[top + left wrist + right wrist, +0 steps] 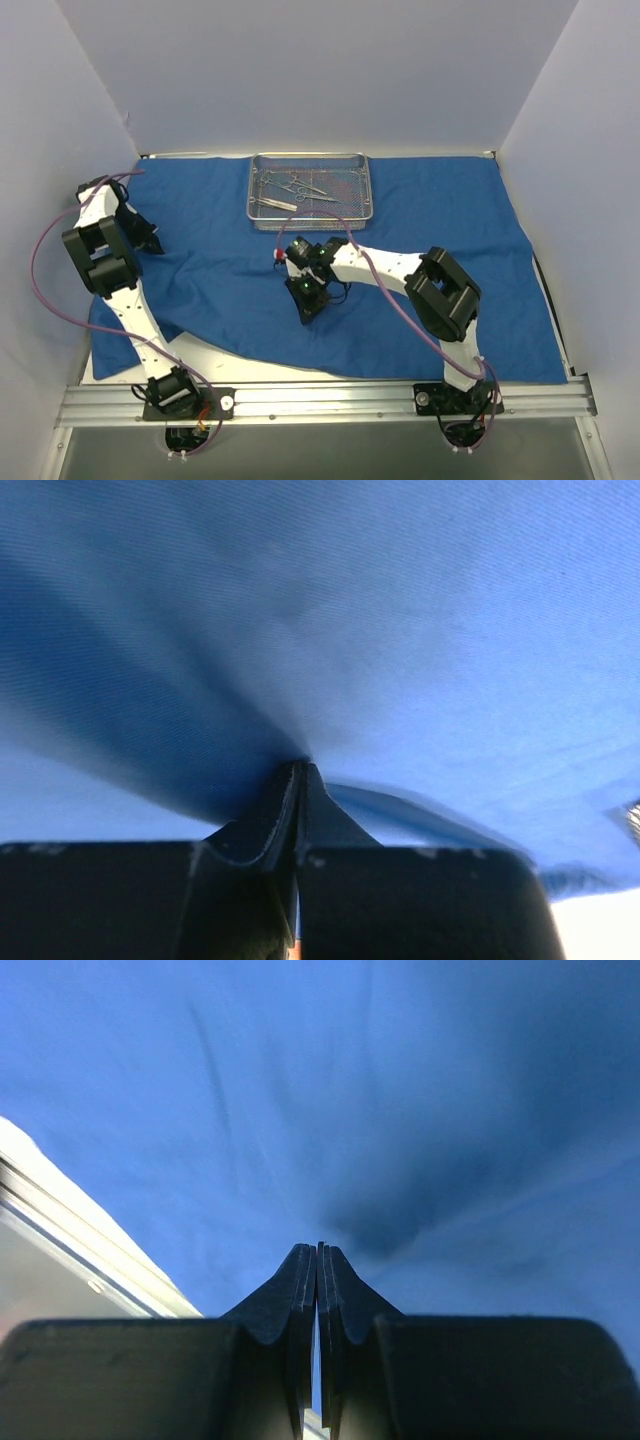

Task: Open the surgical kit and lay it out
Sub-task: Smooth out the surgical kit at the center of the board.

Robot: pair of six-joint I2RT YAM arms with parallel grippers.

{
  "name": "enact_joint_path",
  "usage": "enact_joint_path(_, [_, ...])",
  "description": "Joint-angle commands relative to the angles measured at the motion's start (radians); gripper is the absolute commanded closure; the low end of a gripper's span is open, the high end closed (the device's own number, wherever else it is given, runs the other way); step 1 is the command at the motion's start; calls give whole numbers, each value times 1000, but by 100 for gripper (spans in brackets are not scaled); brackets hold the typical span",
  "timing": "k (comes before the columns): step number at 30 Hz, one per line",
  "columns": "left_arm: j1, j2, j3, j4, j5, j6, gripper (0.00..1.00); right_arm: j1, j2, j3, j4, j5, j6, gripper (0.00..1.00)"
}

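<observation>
The royal-blue cloth wrap (450,230) lies spread over most of the table. At its far middle stands the silver wire-mesh tray (366,190) with thin steel instruments (295,187) inside. My left gripper (152,240) is at the cloth's left side, shut on a pinch of cloth. In the left wrist view, folds of cloth (400,630) run into the closed tips of the left gripper (302,765). My right gripper (305,305) points down at the cloth's middle, in front of the tray. In the right wrist view the right gripper (320,1248) is shut, nothing visible between its tips, over cloth (250,1110).
White walls close in the left, back and right. A bare white strip of table (200,360) shows at the front left, where the cloth's edge runs slanted. An aluminium rail (330,400) crosses the near edge; it also appears as the rail (60,1230) in the right wrist view.
</observation>
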Motion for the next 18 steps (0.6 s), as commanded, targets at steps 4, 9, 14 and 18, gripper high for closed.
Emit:
enact_joint_path(4, [-4, -178, 11, -26, -111, 36, 82, -117, 48, 292, -109, 89, -29, 100])
enact_joint_path(9, [-7, -351, -138, -27, -79, 15, 71, -221, 6, 288, -109, 78, -44, 100])
enact_joint_path(14, [-5, -523, -368, 14, -74, -22, 71, -298, -25, 217, -120, 161, -65, 100])
enact_joint_path(18, [-8, -577, -497, 68, -31, -40, 84, -407, -149, 73, -45, 189, -2, 100])
